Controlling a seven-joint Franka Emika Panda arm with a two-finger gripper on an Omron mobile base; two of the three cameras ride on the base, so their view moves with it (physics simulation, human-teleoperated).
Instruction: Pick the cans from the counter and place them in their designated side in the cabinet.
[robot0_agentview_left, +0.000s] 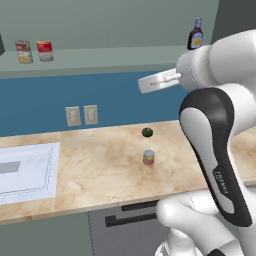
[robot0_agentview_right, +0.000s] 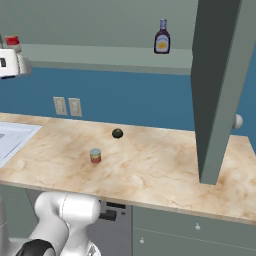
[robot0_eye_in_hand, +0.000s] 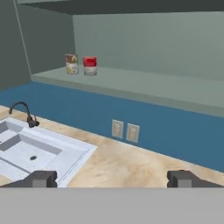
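Observation:
The short can (robot0_agentview_left: 148, 157) (robot0_agentview_right: 95, 156), with a grey band and an orange-red label, stands upright on the beige counter (robot0_agentview_left: 100, 172). The red-and-white can (robot0_agentview_left: 44, 50) (robot0_eye_in_hand: 89, 66) stands on the left half of the cabinet ledge (robot0_agentview_left: 115, 55), right beside a yellow-and-red can (robot0_agentview_left: 23, 51) (robot0_eye_in_hand: 71, 64). My gripper (robot0_eye_in_hand: 112, 179) (robot0_agentview_left: 142, 85) hangs high above the counter, level with the ledge and well to the right of those cans. It is open, with its fingertips (robot0_eye_in_hand: 41, 178) wide apart and nothing between them.
A dark sauce bottle (robot0_agentview_left: 195, 35) (robot0_agentview_right: 162, 37) marks the ledge's right half. A dark green lump (robot0_agentview_left: 147, 132) lies behind the short can. The sink (robot0_eye_in_hand: 35, 151) and its faucet (robot0_eye_in_hand: 26, 114) are at the left. An open cabinet door (robot0_agentview_right: 220, 90) hangs over the counter's right end.

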